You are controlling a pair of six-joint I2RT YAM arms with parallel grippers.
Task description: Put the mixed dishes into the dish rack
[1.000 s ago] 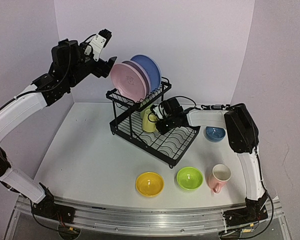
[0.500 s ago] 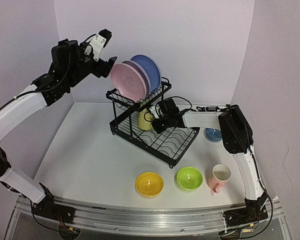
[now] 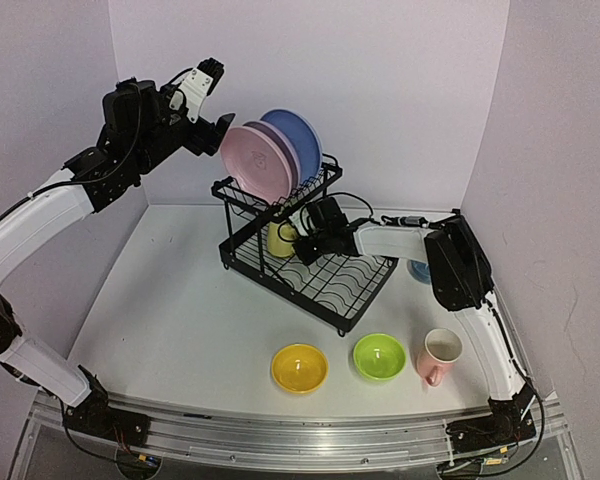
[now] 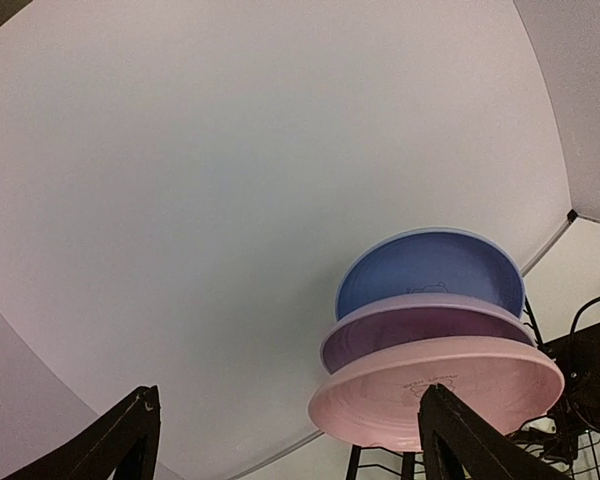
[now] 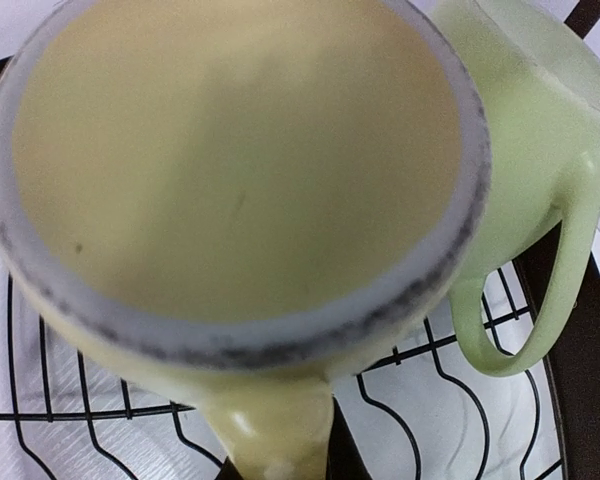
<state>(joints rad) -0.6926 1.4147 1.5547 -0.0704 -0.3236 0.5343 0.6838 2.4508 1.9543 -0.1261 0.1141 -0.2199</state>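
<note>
The black wire dish rack (image 3: 335,290) stands mid-table. Pink (image 3: 255,165), lavender (image 3: 282,152) and blue (image 3: 298,135) plates stand on its upper shelf; they also show in the left wrist view (image 4: 440,385). My right gripper (image 3: 302,243) is shut on the handle of the yellow mug (image 3: 278,238) under the upper shelf, over the lower tray. The mug fills the right wrist view (image 5: 230,170), beside the light green mug (image 5: 525,170). My left gripper (image 3: 212,100) is open and empty, high, left of the plates. Yellow bowl (image 3: 299,367), lime bowl (image 3: 379,356) and pink mug (image 3: 439,355) sit in front.
A blue bowl (image 3: 418,270) sits right of the rack, partly hidden by my right arm. Walls close in behind and on both sides. The rack's lower tray wires (image 5: 500,410) lie under the held mug.
My right gripper has carried the yellow mug leftward, deeper under the rack's upper shelf. The right arm has stretched further over the lower tray. The left arm has not moved.
</note>
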